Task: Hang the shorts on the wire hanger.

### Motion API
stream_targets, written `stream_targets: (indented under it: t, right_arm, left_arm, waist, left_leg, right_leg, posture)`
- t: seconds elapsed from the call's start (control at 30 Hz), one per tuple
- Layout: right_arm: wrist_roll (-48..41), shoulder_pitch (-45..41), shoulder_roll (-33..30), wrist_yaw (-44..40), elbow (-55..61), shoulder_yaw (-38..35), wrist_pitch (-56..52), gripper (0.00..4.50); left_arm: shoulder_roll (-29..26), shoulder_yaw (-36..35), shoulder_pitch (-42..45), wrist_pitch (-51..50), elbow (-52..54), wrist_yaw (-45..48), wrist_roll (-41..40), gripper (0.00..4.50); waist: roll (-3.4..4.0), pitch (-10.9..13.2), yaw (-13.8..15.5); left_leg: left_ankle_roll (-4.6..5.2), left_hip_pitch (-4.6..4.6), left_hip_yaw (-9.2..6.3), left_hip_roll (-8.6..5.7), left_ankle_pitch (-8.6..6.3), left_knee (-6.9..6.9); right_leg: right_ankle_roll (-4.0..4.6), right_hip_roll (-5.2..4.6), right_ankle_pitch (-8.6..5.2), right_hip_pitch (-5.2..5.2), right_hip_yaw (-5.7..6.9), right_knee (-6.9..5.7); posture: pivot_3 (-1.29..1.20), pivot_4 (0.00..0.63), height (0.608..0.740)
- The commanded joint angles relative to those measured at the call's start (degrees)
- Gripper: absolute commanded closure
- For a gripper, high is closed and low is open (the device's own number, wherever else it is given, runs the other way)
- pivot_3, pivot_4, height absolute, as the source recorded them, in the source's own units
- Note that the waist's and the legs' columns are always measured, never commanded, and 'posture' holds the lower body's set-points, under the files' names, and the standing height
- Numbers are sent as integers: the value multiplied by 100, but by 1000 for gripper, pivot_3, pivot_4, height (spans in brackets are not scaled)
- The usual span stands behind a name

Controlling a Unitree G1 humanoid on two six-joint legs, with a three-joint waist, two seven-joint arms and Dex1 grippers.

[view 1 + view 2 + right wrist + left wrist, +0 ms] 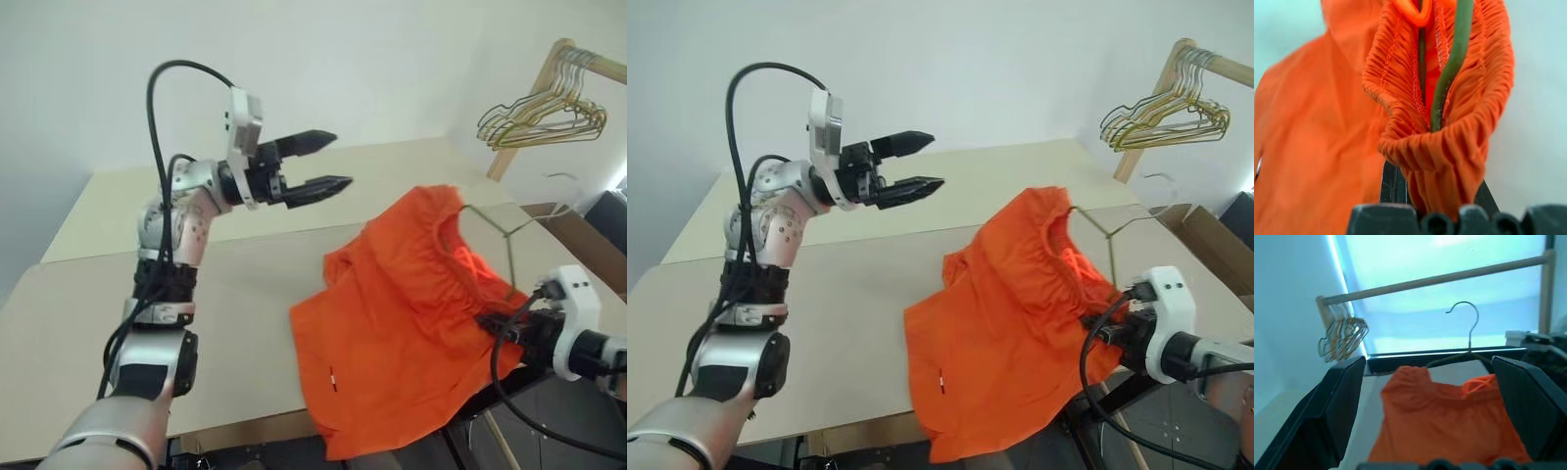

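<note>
Raised above the desk (245, 284), the left tool (328, 163) is seen with its two black fingers spread wide and nothing between them or touching them. It is pointed across toward the shorts (402, 333), which lie well apart from it, off to its fingertip side.

At the desk's near right edge, the right tool (500, 323) is closed on the gathered waistband of the shorts; in the right wrist view, bunched orange fabric is pressed between its fingers, with the green-grey wire of the wire hanger (1449, 68) running up through the waistband just beyond the fingertips. Whether the wire itself is pinched along with the fabric cannot be made out, though it appears to be.

From that grip the shorts are draped away over the desk and partly over its front edge. The hanger's hook (1465, 316) is seen rising above the waistband in the left wrist view. A bunch of gold and green hangers (539, 113) is hung on a wooden rail (588, 61), far beyond the right tool.
</note>
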State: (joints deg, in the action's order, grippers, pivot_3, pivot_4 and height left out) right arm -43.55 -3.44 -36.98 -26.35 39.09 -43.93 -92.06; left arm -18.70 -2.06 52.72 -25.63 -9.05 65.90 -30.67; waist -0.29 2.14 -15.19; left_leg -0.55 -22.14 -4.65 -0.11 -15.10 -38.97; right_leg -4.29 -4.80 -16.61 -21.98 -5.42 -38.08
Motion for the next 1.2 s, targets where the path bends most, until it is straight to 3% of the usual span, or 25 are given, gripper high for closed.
stream_targets:
  t: [0.03,0.27,0.4,0.63,0.83,1.03,1.2]
  right_arm:
    - [192,-335,197,975,153,-709,-44,4500]
    - [121,-1519,-48,2627,-800,-1558,-44,4500]
    - [-139,-2082,-469,3361,-1479,-1717,-44,4500]
    - [-180,-3032,-1278,3956,-3279,-1605,-44,4500]
    - [445,-3865,-1747,4272,-4838,-1529,-44,4500]
    - [50,-3610,-1832,3838,-4708,-1022,-44,4500]
    - [200,-3676,-1789,3727,-4766,-1149,-44,4500]
  left_arm:
    - [282,54,-63,-335,701,-422,-358,31]
    - [427,59,8,-416,663,-598,-464,31]
    - [327,23,48,-379,598,-502,-479,31]
    - [240,37,39,-342,628,-431,-468,31]
    - [167,41,16,-339,715,-408,-458,31]
    - [35,10,-42,-338,811,-406,-470,31]
    - [-4,26,-69,-328,853,-409,-444,31]
  waist:
    - [32,-20,-99]
    - [54,-32,-449]
    - [60,-35,-585]
    - [63,-36,-675]
    - [60,-34,-629]
    - [61,-33,-557]
    - [61,-33,-547]
  left_leg:
    - [0,10,3,-2,0,0]
    - [13,109,43,10,-10,36]
    - [14,116,43,16,-10,46]
    - [14,137,56,15,-9,64]
    - [14,140,66,15,-9,71]
    - [14,139,70,14,-9,77]
    - [14,140,71,15,-9,77]
  right_leg:
    - [0,2,0,9,-3,-1]
    - [-27,32,-24,160,-2,54]
    - [-34,38,-33,169,-2,61]
    - [-25,36,-27,191,-12,87]
    - [-31,34,-30,194,-18,100]
    - [-37,34,-33,193,-21,104]
    - [-40,35,-34,193,-22,104]
  posture:
    - [-387,14,740]
    - [-401,7,740]
    - [-401,6,740]
    - [-383,0,740]
    - [-355,0,740]
    - [-332,0,740]
    - [-330,0,740]
